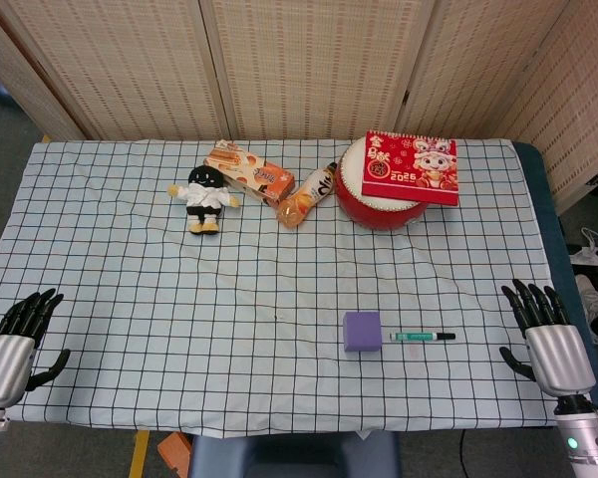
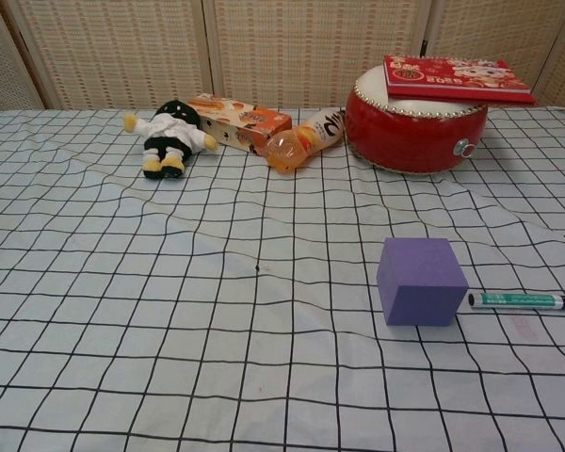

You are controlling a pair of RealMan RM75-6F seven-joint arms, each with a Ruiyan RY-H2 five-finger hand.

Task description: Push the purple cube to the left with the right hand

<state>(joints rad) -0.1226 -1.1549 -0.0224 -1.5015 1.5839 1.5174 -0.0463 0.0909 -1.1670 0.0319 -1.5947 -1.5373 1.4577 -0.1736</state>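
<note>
The purple cube (image 1: pixel 362 331) (image 2: pixel 420 281) sits on the checked tablecloth, right of centre and toward the front. My right hand (image 1: pixel 544 334) hovers over the table's front right corner, fingers spread and holding nothing, well to the right of the cube. At the front left corner my left hand (image 1: pixel 18 339) hovers with its fingers apart and empty. Neither hand shows in the chest view.
A green marker (image 1: pixel 422 337) (image 2: pixel 523 301) lies just right of the cube, between it and my right hand. At the back stand a plush doll (image 1: pixel 205 198), a snack box (image 1: pixel 249 171), an orange bottle (image 1: pixel 308 195) and a red drum (image 1: pixel 379 206) with a red box (image 1: pixel 412 166) on top.
</note>
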